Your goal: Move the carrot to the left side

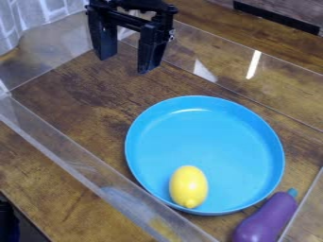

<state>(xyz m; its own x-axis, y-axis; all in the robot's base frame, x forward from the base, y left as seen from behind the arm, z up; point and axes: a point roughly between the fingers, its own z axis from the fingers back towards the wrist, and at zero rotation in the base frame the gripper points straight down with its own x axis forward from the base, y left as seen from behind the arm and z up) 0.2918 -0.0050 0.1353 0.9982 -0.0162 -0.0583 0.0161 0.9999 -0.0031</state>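
Observation:
The carrot (188, 186) is a small smooth yellow oval lying on the near part of the round blue plate (214, 132). My gripper (128, 59) hangs at the far left of the table, well away from the plate. Its two black fingers (106, 45) stand apart, open, with nothing between them.
A purple eggplant-shaped toy (267, 221) lies just off the plate's near right rim. Clear plastic walls (57, 142) fence in the wooden table on the left and front. Bare wood stretches between the gripper and the plate.

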